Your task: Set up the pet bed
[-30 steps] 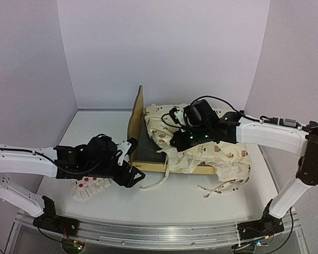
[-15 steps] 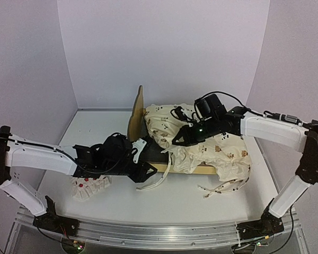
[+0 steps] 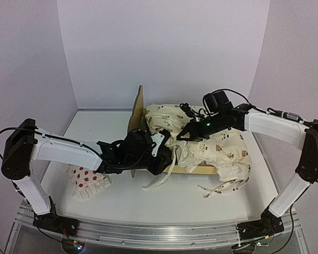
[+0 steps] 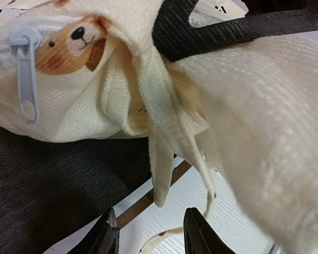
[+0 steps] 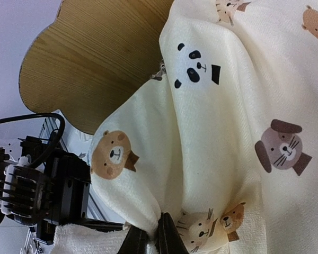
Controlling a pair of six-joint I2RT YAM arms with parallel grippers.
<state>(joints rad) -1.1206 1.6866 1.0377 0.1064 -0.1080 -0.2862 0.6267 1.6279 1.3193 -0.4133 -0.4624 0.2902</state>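
Note:
The pet bed stands mid-table, with its plywood headboard (image 3: 136, 112) (image 5: 95, 53) upright on the left and its dark grey base (image 4: 53, 180) partly bare. The cream animal-print quilt (image 3: 217, 151) (image 5: 228, 121) (image 4: 265, 121) is bunched over the bed. My right gripper (image 3: 193, 129) (image 5: 151, 241) is shut on a fold of the quilt and holds it lifted. My left gripper (image 3: 163, 153) (image 4: 151, 238) is open at the bed's front rail (image 4: 148, 198), just below a hanging ruffle tip, with nothing between its fingers.
A white red-dotted pillow (image 3: 87, 180) lies on the table at the left, under my left arm. Loose quilt ties (image 3: 222, 188) and a white strip (image 3: 156, 182) trail on the table in front of the bed. A zip pull (image 4: 24, 74) shows on the printed fabric.
My left arm has swung right from the pillow to the bed's front edge, its jaws narrowing. My right gripper has stayed shut on the quilt fold, barely moving.

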